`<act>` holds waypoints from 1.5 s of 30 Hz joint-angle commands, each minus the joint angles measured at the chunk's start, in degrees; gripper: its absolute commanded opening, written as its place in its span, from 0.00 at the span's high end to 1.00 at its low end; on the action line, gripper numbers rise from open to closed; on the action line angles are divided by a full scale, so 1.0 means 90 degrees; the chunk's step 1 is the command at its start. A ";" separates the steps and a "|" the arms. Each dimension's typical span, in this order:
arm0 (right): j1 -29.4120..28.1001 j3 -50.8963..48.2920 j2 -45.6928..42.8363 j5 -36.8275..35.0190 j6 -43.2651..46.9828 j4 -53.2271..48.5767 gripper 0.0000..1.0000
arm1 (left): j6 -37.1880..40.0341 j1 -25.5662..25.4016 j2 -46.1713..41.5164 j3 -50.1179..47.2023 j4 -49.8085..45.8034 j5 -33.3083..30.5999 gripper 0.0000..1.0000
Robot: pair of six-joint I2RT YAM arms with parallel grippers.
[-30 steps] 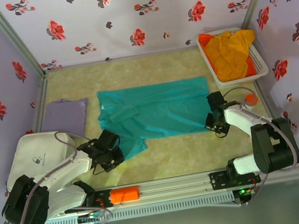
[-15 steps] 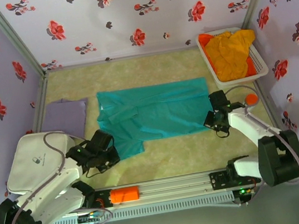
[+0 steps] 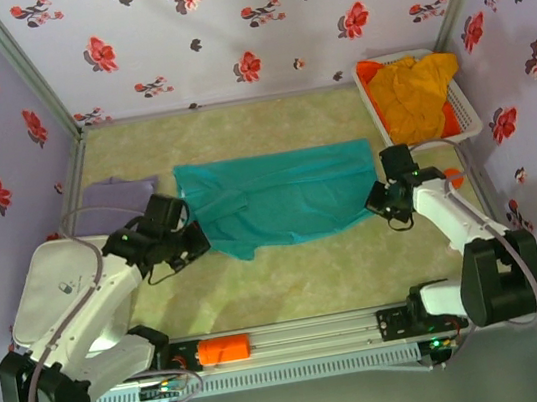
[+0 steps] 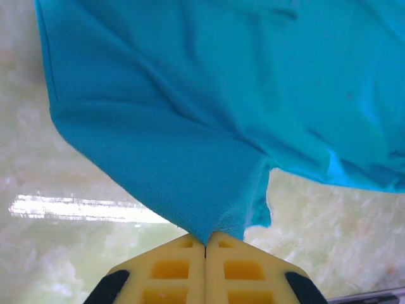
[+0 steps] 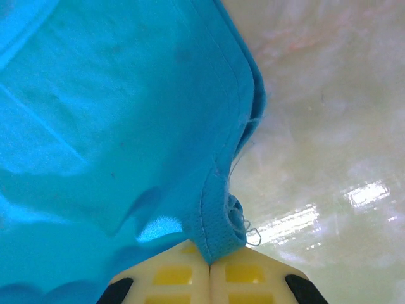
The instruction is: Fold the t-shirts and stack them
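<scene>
Pinching teal t-shirt (image 3: 283, 197), left tool (image 3: 192, 241), right tool (image 3: 378, 198) (both clamped tight), long axis left-right.

The spread shirt (image 3: 283, 194) lies on the table (image 3: 290, 279) between the two arms. The fingers of the left gripper (image 3: 201, 239) pinch its near left corner, and those of the right gripper (image 3: 379, 207) its near right corner. The cloth reaches away beyond both pairs of fingertips. A folded shirt (image 3: 107, 200) lies left of the left fingers, somewhat behind them. A basket (image 3: 373, 109) with more shirts (image 3: 414, 93) in it stands behind the right fingers, and a small bottle (image 3: 452, 176) stands near their right.
</scene>
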State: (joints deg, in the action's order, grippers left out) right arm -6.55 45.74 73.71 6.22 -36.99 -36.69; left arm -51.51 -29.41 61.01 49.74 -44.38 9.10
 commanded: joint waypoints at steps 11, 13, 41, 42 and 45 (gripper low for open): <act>0.0297 0.1792 0.1732 0.0120 0.0492 -0.0065 1.00 | 0.1951 0.1122 0.1980 0.2042 -0.0001 0.0126 1.00; 0.0307 0.2004 0.1976 0.0111 0.0536 -0.0084 1.00 | 0.2052 0.1248 0.2281 0.2265 -0.0030 0.0102 1.00; 0.0317 0.3123 0.3060 -0.0095 0.0643 -0.0191 0.45 | 0.2647 0.1514 0.4466 0.3920 0.0220 0.0116 1.00; 0.0317 0.3108 0.2996 -0.0104 0.0657 -0.0195 0.41 | 0.2660 0.1514 0.4502 0.3945 0.0222 0.0112 1.00; 0.0310 0.2986 0.2823 0.0040 0.0675 -0.0094 0.39 | 0.2732 0.1517 0.4584 0.4030 0.0206 0.0112 1.00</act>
State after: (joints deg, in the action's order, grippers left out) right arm -4.01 72.71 102.06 5.82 -31.46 -37.58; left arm -29.06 -16.25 100.99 83.92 -42.11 10.11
